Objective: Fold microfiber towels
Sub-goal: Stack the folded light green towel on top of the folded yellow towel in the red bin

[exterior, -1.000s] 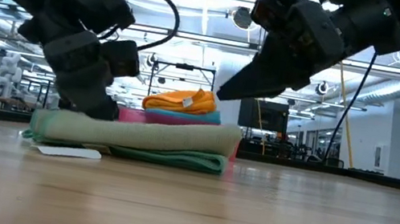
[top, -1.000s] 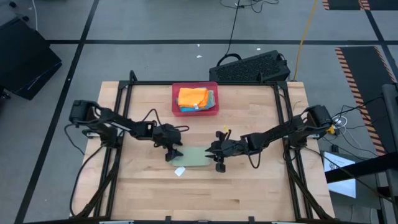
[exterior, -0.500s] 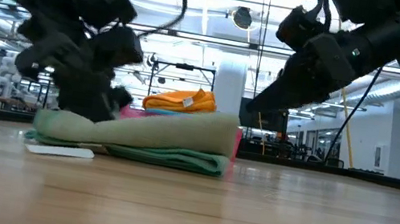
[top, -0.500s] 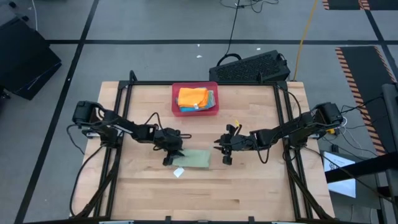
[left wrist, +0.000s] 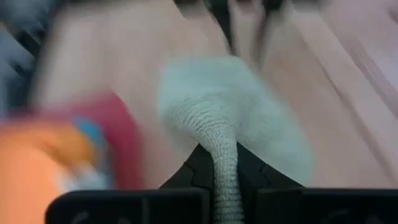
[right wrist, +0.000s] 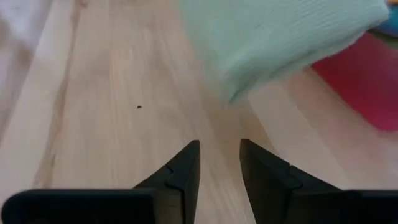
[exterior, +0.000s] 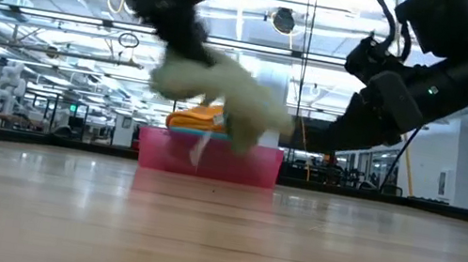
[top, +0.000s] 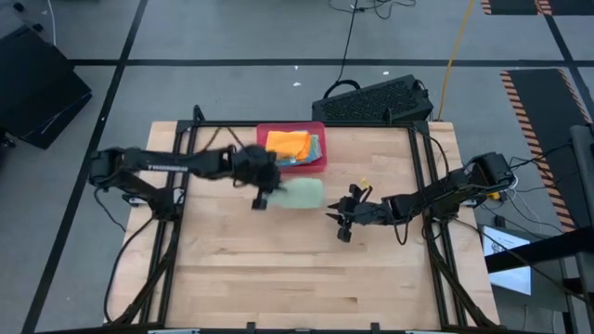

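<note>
Jaws of the left gripper are pressed together on an edge of a pale green towel — in the left wrist view a rope of the cloth runs straight down between the 2 dark fingers. The towel hangs clear of the table, its folded body bunched and drooping; in the low view it dangles in front of the pink-red tray, above the wood. Seen from above, it sits just beside the tray's near edge, on the side toward the table's middle.

The right gripper holds nothing. Its 2 fingers stand a little apart with bare wood showing between them, and the towel's lower corner hangs beyond them without touching. This gripper sits near the table's centre, to the right of the towel and apart from it.

In the tray lies a stack — an orange towel on top, with a strip of blue showing at its edge. The left arm stretches across from the table's left side; the right arm reaches in from the right.
</note>
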`<state>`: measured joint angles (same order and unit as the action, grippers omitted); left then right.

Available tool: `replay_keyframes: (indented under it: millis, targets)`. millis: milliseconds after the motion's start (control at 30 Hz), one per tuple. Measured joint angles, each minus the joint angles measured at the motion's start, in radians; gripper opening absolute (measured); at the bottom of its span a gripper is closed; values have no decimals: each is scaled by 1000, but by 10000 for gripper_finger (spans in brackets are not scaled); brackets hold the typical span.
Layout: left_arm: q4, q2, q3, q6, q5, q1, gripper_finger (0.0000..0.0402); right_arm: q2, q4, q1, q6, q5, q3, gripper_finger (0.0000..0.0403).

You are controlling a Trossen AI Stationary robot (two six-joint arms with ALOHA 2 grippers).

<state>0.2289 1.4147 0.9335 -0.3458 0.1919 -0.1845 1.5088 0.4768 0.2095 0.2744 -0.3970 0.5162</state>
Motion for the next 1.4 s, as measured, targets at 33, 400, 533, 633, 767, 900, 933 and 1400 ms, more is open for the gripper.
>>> replay_keyframes:
  millis: [33, 400, 533, 633, 767, 900, 933, 1400]
  targets:
    - [-2, 3, 34, -30, 21, -27, 21, 0, 19, 1, -1, -1, -11, 107]
    - [63, 63, 245, -105, 375, -329, 22, 0, 150, 8, -27, 1, -70, 107]
    - [70, 152, 273, -72, 530, -400, 21, 0, 161, 8, -36, 2, -70, 107]
    - [63, 199, 286, -79, 574, -428, 21, 0, 163, 9, -36, 4, -70, 107]
    - [53, 238, 297, -122, 581, -468, 28, 0, 160, 9, -39, 5, -70, 107]
    - [38, 276, 302, -127, 589, -516, 29, 0, 163, 9, -54, 5, -70, 107]
    - [39, 290, 302, -126, 593, -528, 29, 0, 163, 9, -58, 5, -70, 107]
    - [29, 401, 302, -133, 407, -600, 144, 1, 281, -4, -145, -62, -70, 107]
